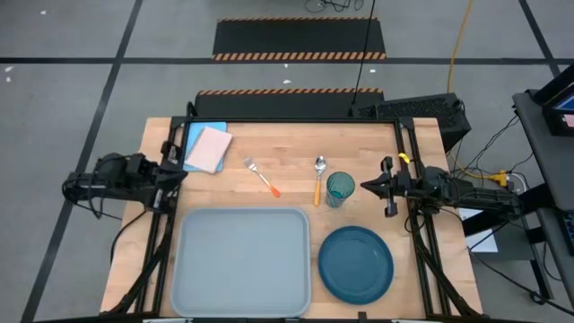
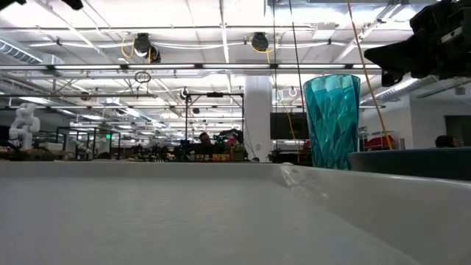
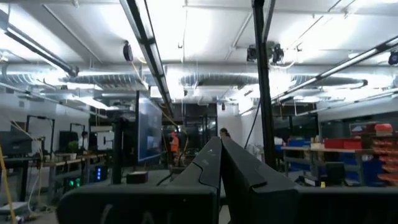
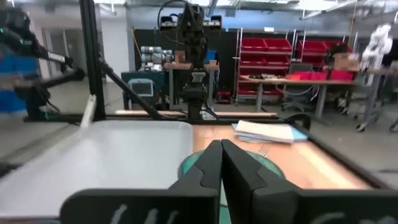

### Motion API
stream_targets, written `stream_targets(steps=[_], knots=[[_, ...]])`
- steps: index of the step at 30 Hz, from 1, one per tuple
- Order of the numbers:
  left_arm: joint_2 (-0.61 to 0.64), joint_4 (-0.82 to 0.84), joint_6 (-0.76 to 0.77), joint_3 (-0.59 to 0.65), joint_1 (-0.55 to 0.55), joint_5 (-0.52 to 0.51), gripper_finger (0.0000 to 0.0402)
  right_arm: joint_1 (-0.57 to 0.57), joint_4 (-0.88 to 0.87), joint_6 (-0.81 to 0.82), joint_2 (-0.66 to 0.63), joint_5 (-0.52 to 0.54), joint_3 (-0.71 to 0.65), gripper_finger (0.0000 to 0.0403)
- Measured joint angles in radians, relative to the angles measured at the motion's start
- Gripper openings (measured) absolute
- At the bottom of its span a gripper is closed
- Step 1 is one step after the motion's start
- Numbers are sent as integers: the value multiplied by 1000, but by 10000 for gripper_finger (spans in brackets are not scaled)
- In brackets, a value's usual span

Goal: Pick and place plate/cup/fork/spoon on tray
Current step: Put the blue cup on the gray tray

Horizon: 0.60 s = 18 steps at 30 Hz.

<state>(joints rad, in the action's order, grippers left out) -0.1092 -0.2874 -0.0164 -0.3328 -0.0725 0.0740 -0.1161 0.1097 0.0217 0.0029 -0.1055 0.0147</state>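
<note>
Teal cup stands upright right of the tabletop's middle, beside the spoon, just in front of the right claw, pinched empty; left claw likewise closed.

- The tray lies bare, open from above.
- The cup stands upright just beside the spoon, crowding a reach to it from the right.
- The fork lies alone on open table.
- The plate sits just right of the tray.
</note>
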Motion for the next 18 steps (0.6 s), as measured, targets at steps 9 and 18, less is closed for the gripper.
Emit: stream_targets(steps=[9, 18], knots=[[-207, 149, -4, -220, 0, -1, 10, 0, 47, 197, 0, 0, 0, 0], [-376, 172, -28, -323, 0, -2, 10, 0, 101, 302, 1, 3, 0, 0]])
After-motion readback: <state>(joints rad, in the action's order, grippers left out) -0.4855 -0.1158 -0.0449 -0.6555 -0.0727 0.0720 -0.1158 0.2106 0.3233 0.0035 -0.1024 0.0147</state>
